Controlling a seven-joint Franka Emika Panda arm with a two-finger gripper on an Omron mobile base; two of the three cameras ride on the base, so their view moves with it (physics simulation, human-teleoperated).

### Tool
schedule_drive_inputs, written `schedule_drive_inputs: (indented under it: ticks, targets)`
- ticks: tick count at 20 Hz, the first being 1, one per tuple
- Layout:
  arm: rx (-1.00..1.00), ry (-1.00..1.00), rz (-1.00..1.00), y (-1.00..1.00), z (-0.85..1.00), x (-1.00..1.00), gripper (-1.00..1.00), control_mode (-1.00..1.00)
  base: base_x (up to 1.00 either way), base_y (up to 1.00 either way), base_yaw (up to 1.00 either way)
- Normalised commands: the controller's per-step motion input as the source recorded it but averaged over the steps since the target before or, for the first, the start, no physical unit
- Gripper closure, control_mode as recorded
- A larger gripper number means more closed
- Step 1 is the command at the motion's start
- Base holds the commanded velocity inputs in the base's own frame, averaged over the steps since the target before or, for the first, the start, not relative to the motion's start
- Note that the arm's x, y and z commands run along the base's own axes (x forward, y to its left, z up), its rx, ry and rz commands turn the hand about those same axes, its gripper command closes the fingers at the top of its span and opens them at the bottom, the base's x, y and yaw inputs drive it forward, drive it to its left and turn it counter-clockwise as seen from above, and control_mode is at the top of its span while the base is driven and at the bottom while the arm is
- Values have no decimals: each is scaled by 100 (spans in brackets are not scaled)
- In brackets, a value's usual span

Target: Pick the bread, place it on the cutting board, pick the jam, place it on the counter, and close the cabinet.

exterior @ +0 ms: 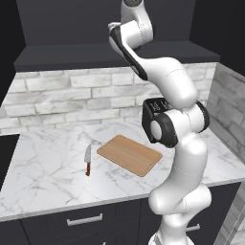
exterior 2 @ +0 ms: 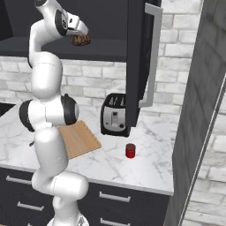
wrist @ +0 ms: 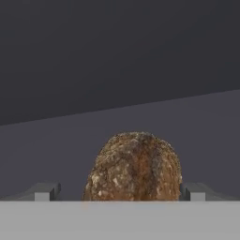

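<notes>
One jam [exterior 2: 130, 150] right base | bread [wrist: 133, 168] between gripper [wrist: 119, 191] fingertips, hand

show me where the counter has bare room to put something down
Bare marble on the counter left of the knife, and in front of the jam. Tighter between the cutting board, toaster and open cabinet door.

A whitewashed brick wall [exterior: 72, 98] backs the marble surface [exterior: 48, 167], a grey brick side wall [exterior: 229, 110] closes the right end, dark drawers [exterior 2: 119, 201] with silver handles run below, and a black toaster [exterior 2: 114, 114] stands by the back wall.
</notes>
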Motion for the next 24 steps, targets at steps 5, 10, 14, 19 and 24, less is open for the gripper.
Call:
schedule_drive_inputs:
  ticks: [5, 10, 14, 19, 24]
  targets:
    - [0, 3, 0, -13, 3, 11, -100, -100, 0, 0, 0]
    - [0, 3, 0, -6, 0, 1, -100, -100, 0, 0, 0]
    - [0, 0, 0, 0, -8, 2, -100, -100, 0, 0, 0]
    - [0, 0, 0, 0, -22, 3, -100, -100, 0, 0, 0]
    - [0, 0, 0, 0, -24, 4, -100, -100, 0, 0, 0]
